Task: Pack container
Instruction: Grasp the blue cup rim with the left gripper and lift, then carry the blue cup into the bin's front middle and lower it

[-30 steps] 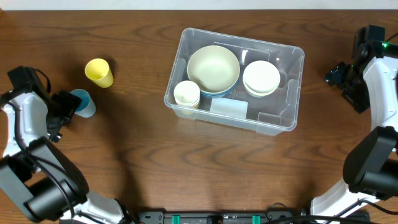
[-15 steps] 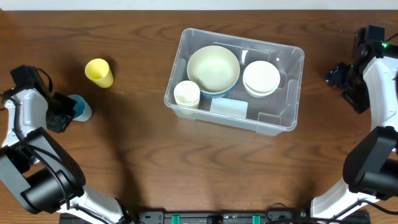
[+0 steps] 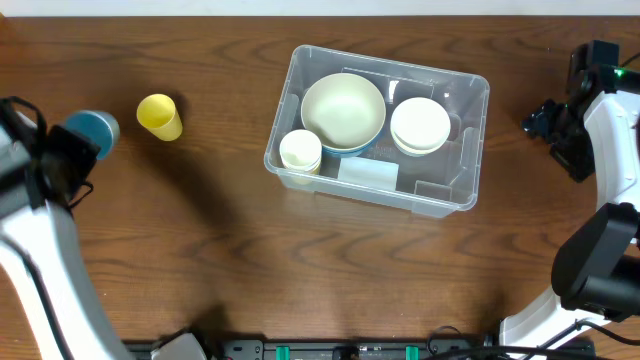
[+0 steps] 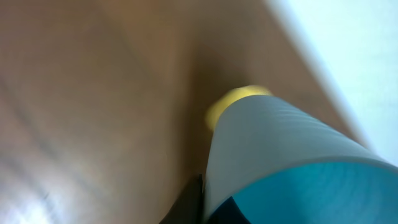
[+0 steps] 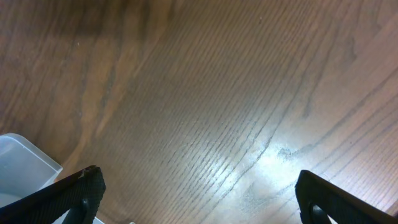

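Overhead: left pincer [image 3: 70, 152] closed on a blue cup [image 3: 92, 129] at the left of the table [image 3: 200, 260], container [image 3: 447, 206] standing at centre; left wrist: the cup fills the lower right of the blurred view; right wrist: right pincer [image 5: 199, 199] spread wide, touching nothing.

Your overhead view was evenly lit and sharp, with soft shadows on the table [image 3: 230, 250], though the left arm [image 3: 35, 235] looked smeared. Your left wrist view was badly blurred behind the blue cup [image 4: 280, 155], itself fairly clear; your right wrist view was crisp, with glare on the wood.
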